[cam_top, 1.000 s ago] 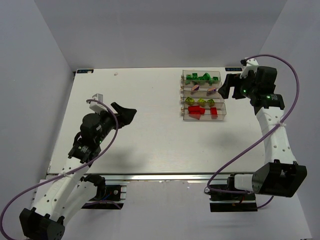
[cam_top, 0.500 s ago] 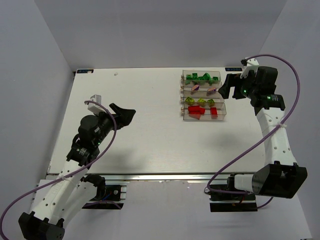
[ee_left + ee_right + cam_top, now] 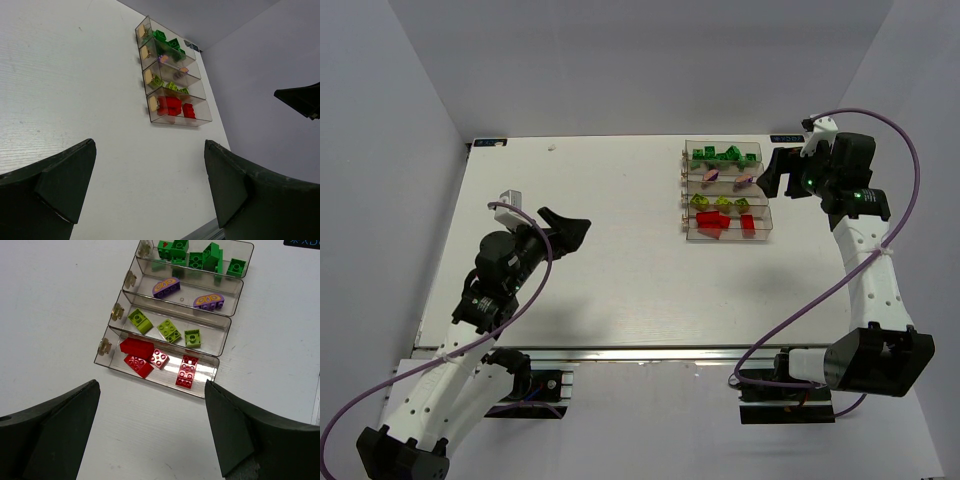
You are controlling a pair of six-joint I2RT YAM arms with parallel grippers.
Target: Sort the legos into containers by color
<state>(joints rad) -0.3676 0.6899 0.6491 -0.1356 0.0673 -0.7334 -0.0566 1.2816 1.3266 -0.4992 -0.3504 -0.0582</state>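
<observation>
The containers [image 3: 687, 192] are four clear bins joined in a block at the table's back right. The legos lie inside them by colour: green [image 3: 725, 153] in the far bin, then purple [image 3: 712, 174], yellow-green [image 3: 722, 203], and red [image 3: 720, 225] nearest. The right wrist view looks straight down on the containers [image 3: 165, 377], with green [image 3: 195, 257], purple [image 3: 166, 287], yellow-green [image 3: 169, 330] and red [image 3: 150, 357] legos. My right gripper [image 3: 775, 172] [image 3: 151, 385] hangs open just right of the block. My left gripper [image 3: 565, 225] [image 3: 150, 145] is open over the bare left-centre table, far from the containers [image 3: 175, 122].
A metal rail [image 3: 620, 352] runs along the table's near edge above both arm bases. Grey walls close in the left, back and right sides. A small white speck [image 3: 552, 147] lies near the back edge, and a dark tag [image 3: 488, 142] sits at the back left corner.
My left arm has barely moved, gripper still open. The right arm and the legos have not moved.
</observation>
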